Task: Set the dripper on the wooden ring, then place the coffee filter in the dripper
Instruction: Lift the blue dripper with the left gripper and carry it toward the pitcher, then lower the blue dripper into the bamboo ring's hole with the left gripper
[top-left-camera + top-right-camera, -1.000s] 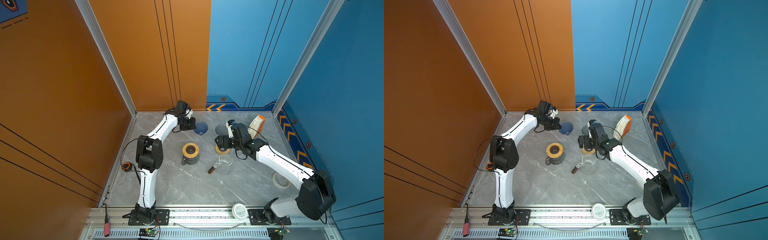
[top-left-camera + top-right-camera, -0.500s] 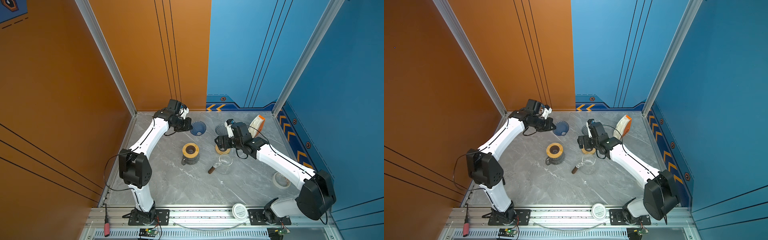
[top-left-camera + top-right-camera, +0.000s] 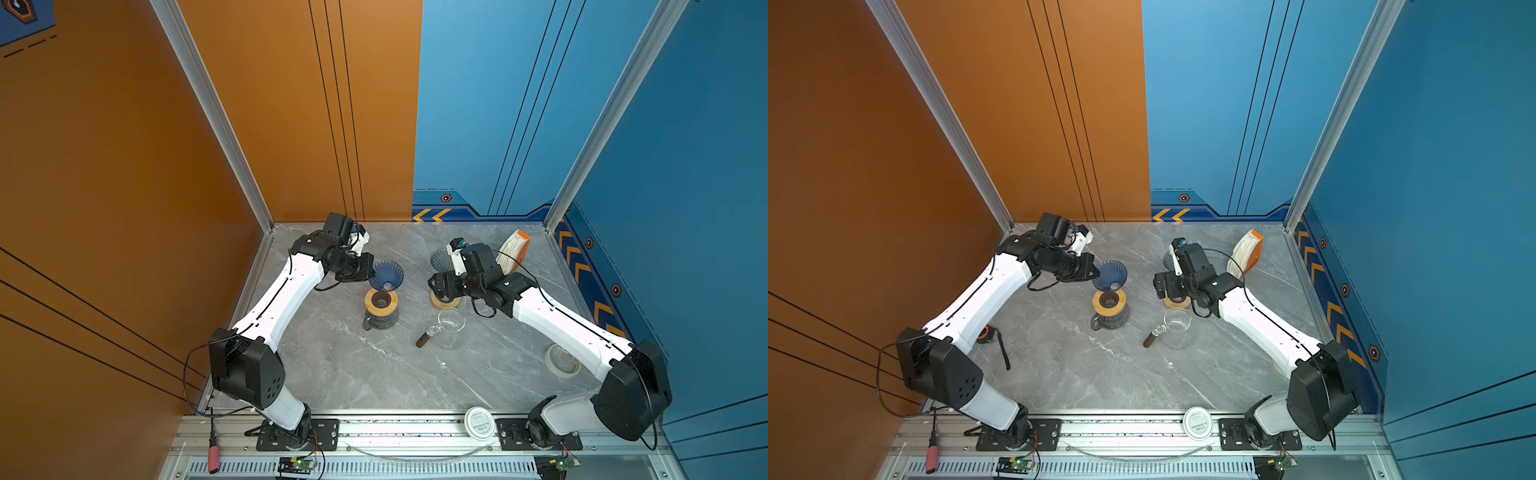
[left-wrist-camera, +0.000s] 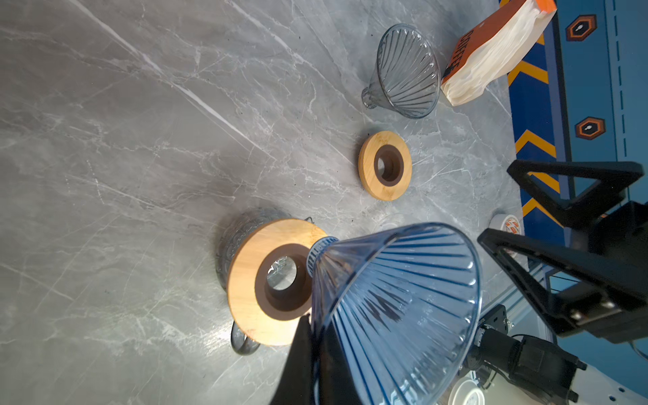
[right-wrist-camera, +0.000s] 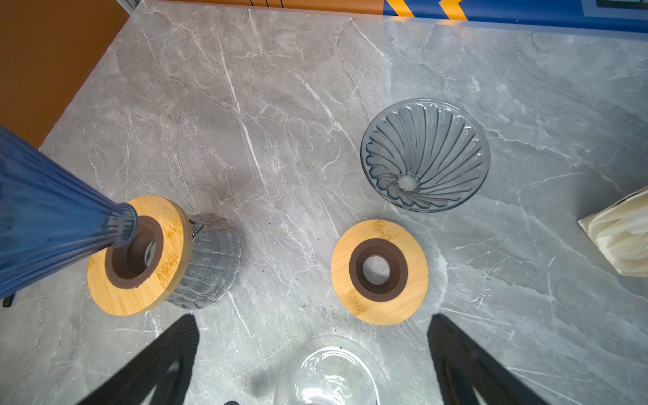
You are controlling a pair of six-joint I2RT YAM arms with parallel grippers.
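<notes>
Two colours box in your workspace: an orange wall (image 3: 291,104) along the left and back-left, a blue wall (image 3: 498,104) along the back-right and right, with slanted aluminium posts (image 3: 216,112) at the two back corners. A blue strip with yellow chevrons (image 3: 432,215) runs along the foot of the blue side. Everything sits on a grey marble-look counter (image 3: 374,374) with pale veins, and a metal rail runs along its front edge.

Your left gripper (image 3: 371,271) is clenched on the rim of the blue dripper (image 3: 386,275), near the middle of the counter toward the back edge. The dripper is tilted, mouth toward the arm; its narrow end is right at the hole of the wooden ring (image 3: 381,300) on top of the grey glass carafe (image 3: 380,318). Can't tell if it's actually touching.

Your right gripper (image 5: 312,319) is released, jaws spread wide, hovering over a second, loose wooden ring (image 5: 342,277) lying flat on the counter. Just behind that ring a clear ribbed dripper (image 5: 426,154) lies on the counter, and a glass pitcher (image 3: 451,330) with a brown handle stands just in front of it.

The coffee filters are in their orange pack (image 3: 514,251), leaning near the back right corner of the counter, well apart from the blue dripper.

Odds and ends: a tape roll (image 3: 562,360) by the right edge; a white lid (image 3: 478,423) on the front rail; a red-handled screwdriver (image 3: 213,453) off the front left corner.
</notes>
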